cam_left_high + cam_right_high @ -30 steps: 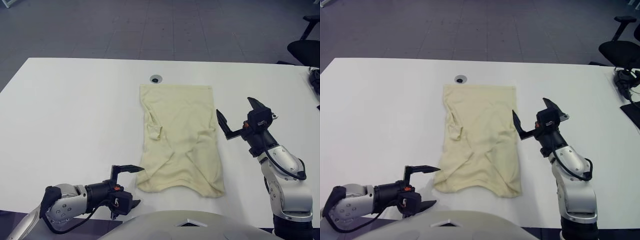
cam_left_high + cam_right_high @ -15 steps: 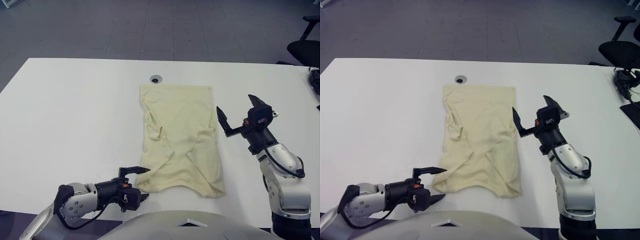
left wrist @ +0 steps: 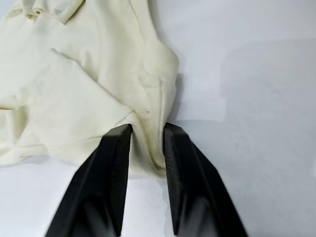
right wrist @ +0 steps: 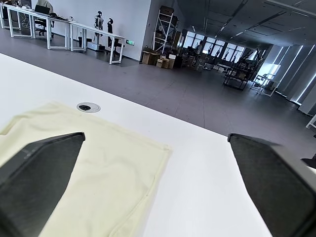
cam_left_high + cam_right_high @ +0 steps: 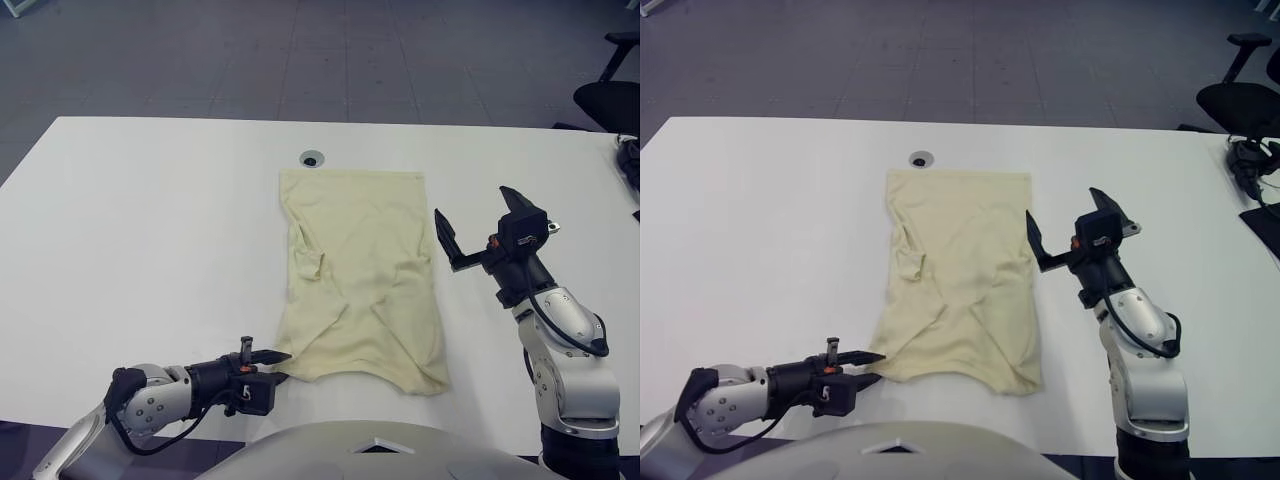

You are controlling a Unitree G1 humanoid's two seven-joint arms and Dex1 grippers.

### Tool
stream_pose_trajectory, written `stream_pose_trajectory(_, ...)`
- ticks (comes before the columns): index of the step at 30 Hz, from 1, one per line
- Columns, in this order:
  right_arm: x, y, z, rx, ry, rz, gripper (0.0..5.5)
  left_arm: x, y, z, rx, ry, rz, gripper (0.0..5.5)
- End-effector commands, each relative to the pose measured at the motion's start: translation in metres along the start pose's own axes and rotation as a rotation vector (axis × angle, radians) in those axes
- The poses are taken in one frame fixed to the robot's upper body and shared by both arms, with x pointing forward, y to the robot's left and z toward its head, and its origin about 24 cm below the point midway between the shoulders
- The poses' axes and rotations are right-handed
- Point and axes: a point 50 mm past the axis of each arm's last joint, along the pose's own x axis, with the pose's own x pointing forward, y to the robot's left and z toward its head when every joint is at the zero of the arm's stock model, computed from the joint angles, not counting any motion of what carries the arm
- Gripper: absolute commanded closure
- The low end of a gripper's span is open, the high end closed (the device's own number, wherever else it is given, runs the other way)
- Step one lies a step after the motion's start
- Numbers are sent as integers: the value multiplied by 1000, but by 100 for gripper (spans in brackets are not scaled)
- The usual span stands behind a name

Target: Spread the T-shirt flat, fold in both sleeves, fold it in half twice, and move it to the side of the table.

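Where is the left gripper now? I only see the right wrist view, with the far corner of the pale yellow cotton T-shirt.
Observer: The left gripper is at the near left corner of the pale yellow cotton T-shirt.
Operator: Is it shut on the cloth?
Observer: Yes, its black fingers pinch a fold of that corner.
Operator: How does the shirt lie?
Observer: As one long strip on the white table, sleeves folded in, not yet halved.

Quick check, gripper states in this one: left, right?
Left gripper: closed on the near corner of the T-shirt.
Right gripper: open, holding nothing, raised beside the T-shirt.
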Motion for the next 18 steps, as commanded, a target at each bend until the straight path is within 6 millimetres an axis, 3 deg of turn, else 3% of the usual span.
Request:
stream_pose_trajectory(1,1,3,3,-4,-15,14,10,-2,-15,-18,-55,121,-91,511)
stream_pose_trajectory(3,2,4,3,-5,-18,17,10,-2,-15,-18,-57,123,-92,547)
stream_pose_trajectory(12,-2,15,6,-53,-24,103,10,1,-17,-19,-72,121,-90,549)
stream_pose_trajectory(18,-45,38,14,-123,158,505,10,2,-15,-15,-74,93,-76,549)
